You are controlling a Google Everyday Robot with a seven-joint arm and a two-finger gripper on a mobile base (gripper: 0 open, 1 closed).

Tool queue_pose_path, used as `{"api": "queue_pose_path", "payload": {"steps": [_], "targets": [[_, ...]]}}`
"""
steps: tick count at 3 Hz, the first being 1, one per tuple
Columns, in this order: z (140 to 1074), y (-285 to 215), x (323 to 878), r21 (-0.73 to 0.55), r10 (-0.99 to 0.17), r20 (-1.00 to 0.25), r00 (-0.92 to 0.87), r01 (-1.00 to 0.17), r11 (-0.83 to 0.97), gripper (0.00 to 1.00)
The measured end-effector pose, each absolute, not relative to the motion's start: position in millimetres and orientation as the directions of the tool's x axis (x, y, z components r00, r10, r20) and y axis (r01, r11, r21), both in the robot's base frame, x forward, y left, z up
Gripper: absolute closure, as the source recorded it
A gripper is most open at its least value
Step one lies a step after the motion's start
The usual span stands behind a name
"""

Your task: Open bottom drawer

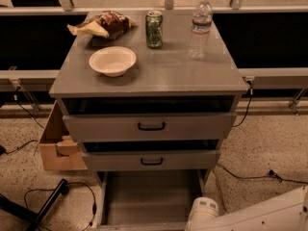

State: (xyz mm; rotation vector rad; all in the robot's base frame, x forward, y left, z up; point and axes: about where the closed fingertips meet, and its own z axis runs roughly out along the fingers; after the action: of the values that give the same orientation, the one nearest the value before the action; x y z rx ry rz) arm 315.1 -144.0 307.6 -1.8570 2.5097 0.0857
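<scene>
The bottom drawer point(149, 196) of the grey cabinet is pulled far out, and its plain grey inside shows. Its front panel and black handle lie below the frame's lower edge, out of view. My gripper point(202, 214) is at the drawer's front right corner, at the bottom edge of the view. Only its white wrist end shows, and the tips are cut off by the frame. My white arm point(269, 215) runs off to the lower right.
The mid-sized drawer point(151, 160) and the tallest drawer point(151, 126) stand slightly ajar above. On the cabinet top point(163, 76) are a bowl point(112, 60), a green can point(154, 29), a water bottle point(199, 29) and a snack bag point(103, 24). A cardboard box point(57, 146) and cables point(72, 191) are on the floor at left.
</scene>
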Motion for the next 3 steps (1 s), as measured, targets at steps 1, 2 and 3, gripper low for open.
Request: {"api": "queue_pose_path", "payload": {"steps": [1,2,3], "targets": [[307,-139,342,0.002,-0.964,-0.029,-0.264,-0.964,0.264,0.52],[298,-127,391,-0.054,-0.981,-0.013,-0.192,-0.980,0.193,0.53],[284,-114,436,-0.084,-0.990,-0.016,-0.140,-0.986,0.141,0.76]]}}
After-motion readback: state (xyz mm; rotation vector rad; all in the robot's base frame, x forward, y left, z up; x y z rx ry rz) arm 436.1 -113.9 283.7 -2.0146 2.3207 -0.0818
